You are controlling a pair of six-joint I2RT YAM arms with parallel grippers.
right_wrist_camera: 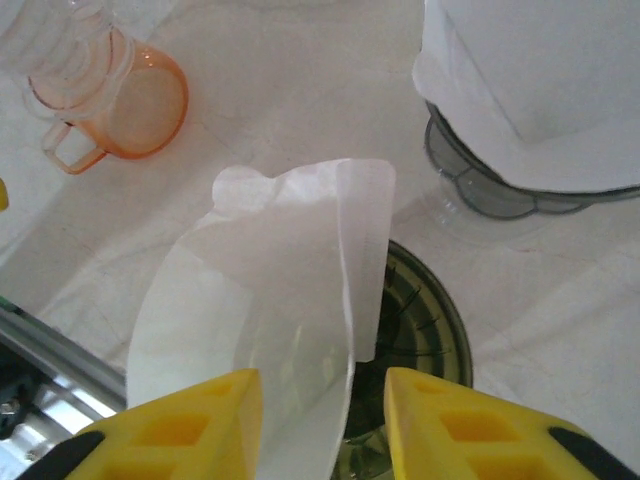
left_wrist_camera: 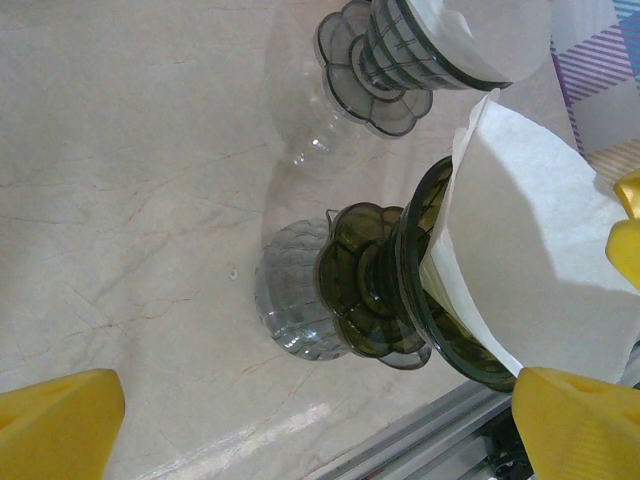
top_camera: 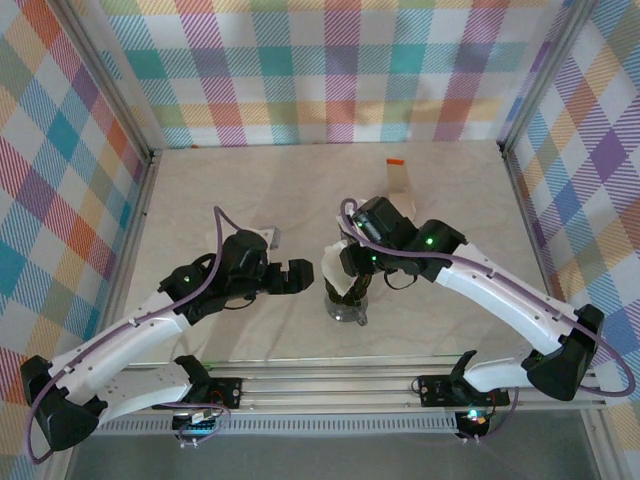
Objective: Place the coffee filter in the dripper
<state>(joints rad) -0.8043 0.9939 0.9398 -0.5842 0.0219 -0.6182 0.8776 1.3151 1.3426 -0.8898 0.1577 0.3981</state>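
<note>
So we're mid-placement: the white paper coffee filter (right_wrist_camera: 260, 300) is leaning half over the rim of the dark green dripper (left_wrist_camera: 385, 290), tilted, with its lower part seemingly dipping into the cone but not seated. Seen from overhead, the dripper stands near the front edge of the table (top_camera: 200, 200), roughly 6 o'clock from the middle. The right gripper (top_camera: 345, 270) sits at 12 o'clock of it, with its yellow fingers (right_wrist_camera: 180, 430) straddling the filter's wall. There's a gap beside the paper, so I honestly can't tell if it's pinching or just guiding. The left gripper (top_camera: 298, 277) hovers at 9 o'clock of the dripper, jaws spread wide, holding nothing. A second dripper (left_wrist_camera: 395, 60) with paper in it stands nearby.

My guess at the next move: tip the filter upright, centre its point over the cone and ease it down so the walls lie against the ribs — then let go. Paper's floppy, so it could buckle or pop back out.
</note>
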